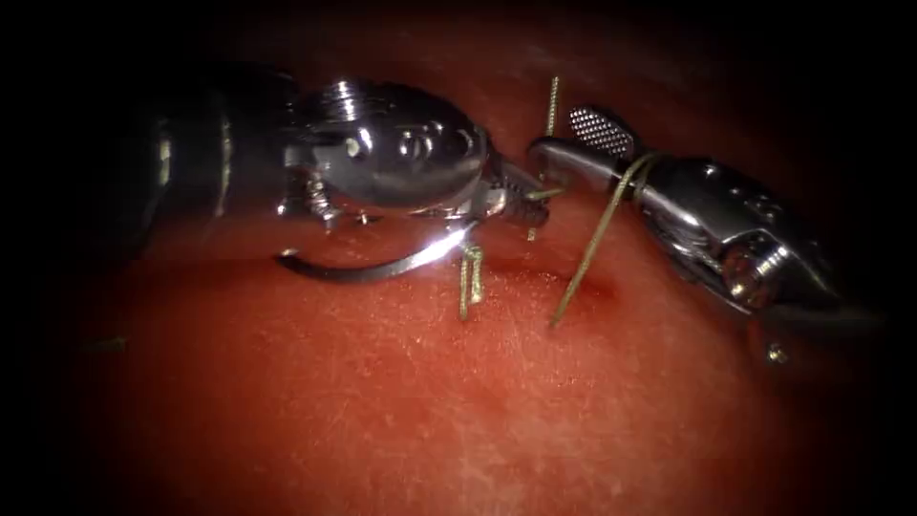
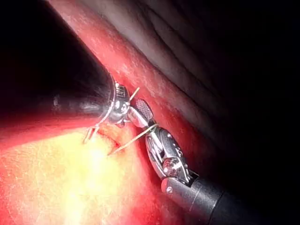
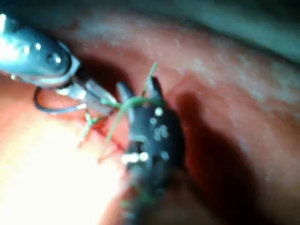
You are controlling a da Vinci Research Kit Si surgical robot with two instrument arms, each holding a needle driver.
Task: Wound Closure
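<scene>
- Left tool: comes in from the left above the tissue, wrist pointing right. Jaws pressed together on the thread, pinching a short bit near its tip. Seen too from the right wrist camera.
- Needle: just below the left tool's wrist, curve lying out flat over the tissue surface, left of the stitch site. One end sits at about the base of the left tool's jaws; cannot tell if the jaws also pinch it. The free end curls left, clear of the tissue; no part looks buried. Shows as a dark arc in the right wrist view.
- Short thread loop: stands out of the tissue right under the left tool's jaws.
- Cut: cannot make out its line clearly; a darker dimple sits where the long strand enters the tissue.
- Long strand of thread: rises from that dimple up and right, wraps around the right tool's neck, and another end sticks up past the jaw tips.
- Right tool: enters from the right, jaws spread, ridged inner face of one jaw visible; nothing clamped between them. Thread is looped around it, not held. Left wrist view shows the same.
</scene>
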